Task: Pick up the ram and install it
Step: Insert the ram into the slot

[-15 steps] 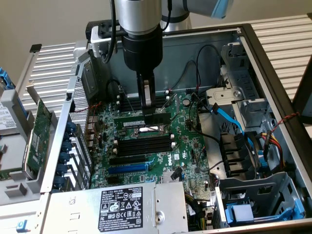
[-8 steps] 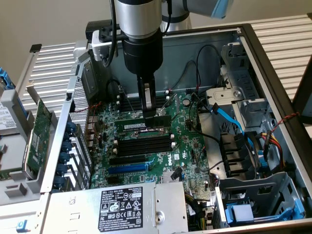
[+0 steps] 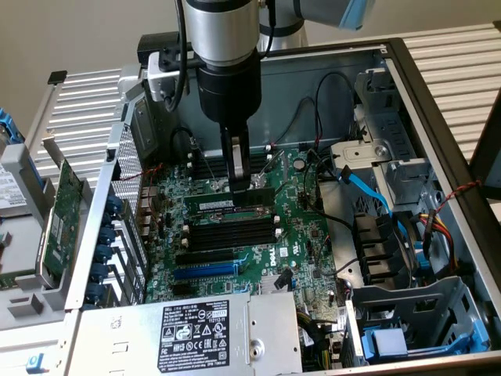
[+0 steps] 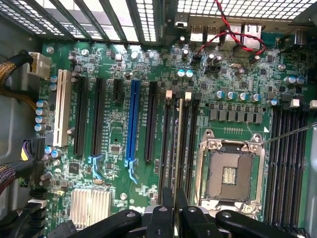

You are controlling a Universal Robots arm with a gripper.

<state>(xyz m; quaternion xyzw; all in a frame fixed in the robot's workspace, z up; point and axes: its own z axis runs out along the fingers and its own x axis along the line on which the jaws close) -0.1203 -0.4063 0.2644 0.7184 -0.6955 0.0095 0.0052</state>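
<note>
Green motherboard (image 3: 307, 235) backs the black end effector (image 3: 239, 185), pinched narrowly on the thin flat ram (image 3: 221, 204).

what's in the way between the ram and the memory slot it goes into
Nothing visible. The jaws hold the ram right at the bank of black memory slots, beside the empty CPU socket. No cable or card crosses between the stick and the slots.
</note>
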